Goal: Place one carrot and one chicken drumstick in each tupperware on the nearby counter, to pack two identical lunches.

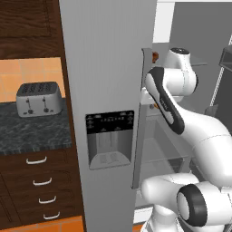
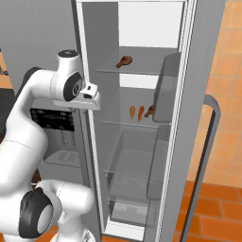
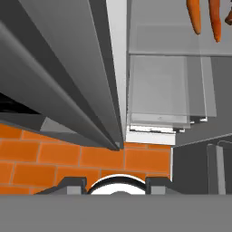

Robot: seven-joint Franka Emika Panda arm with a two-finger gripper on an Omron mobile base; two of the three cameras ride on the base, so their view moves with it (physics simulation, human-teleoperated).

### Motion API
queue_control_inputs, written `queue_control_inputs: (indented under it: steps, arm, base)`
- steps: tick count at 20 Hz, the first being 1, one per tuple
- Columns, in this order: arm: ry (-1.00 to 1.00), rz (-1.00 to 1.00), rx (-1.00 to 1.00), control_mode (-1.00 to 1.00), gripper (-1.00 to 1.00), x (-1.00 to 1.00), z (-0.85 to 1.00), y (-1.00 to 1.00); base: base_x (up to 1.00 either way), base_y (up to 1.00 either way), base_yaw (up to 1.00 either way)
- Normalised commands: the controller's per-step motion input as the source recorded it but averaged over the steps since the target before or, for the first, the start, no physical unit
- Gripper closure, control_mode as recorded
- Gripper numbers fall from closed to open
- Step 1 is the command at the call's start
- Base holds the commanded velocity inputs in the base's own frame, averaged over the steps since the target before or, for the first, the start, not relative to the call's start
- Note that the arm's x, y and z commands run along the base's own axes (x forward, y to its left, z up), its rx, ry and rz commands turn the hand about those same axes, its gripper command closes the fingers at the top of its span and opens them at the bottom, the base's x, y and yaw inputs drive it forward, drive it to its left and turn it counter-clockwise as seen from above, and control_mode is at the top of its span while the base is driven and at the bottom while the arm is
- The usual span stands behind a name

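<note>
The fridge stands open. Two carrots [image 2: 132, 112] [image 2: 141, 113] lie side by side on its middle shelf, with a chicken drumstick [image 2: 149, 111] just to their right. Another drumstick [image 2: 124, 61] rests on the shelf above. The hand view looks down, with the carrots [image 3: 195, 16] [image 3: 214, 20] at its top edge. My gripper [image 3: 115, 185] hangs beside the closed left door's edge, at about middle-shelf height, outside the fridge. Its fingertips [image 3: 72, 183] are apart with nothing between them. The speckled counter [image 1: 36, 131] lies to the left. The tupperware is out of view.
A silver toaster [image 1: 39, 99] stands on the counter above dark drawers [image 1: 41, 181]. The closed fridge door with its dispenser [image 1: 110, 138] stands between counter and arm. The open right door [image 2: 208, 142] swings out over the orange tiled floor [image 3: 68, 158]. Clear drawers [image 2: 134, 170] fill the lower fridge.
</note>
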Motion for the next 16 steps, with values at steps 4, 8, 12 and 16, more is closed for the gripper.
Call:
queue_control_inputs:
  steps: [4,8,12,16]
  arm:
    - [0.07,0.0,0.0,-1.0,-1.0,0.0,-0.06,-0.09]
    - [0.19,-0.01,0.0,-1.0,-1.0,-0.17,-0.28,-0.25]
    - [0.01,-0.01,-0.11,-1.0,-1.0,-0.33,-0.22,-0.84]
    - [-0.09,0.02,-0.09,-1.0,-1.0,0.04,0.04,-0.66]
  base:
    - [0.0,0.0,0.0]
    - [0.0,0.0,0.0]
    - [0.0,0.0,0.0]
    - [0.0,0.0,0.0]
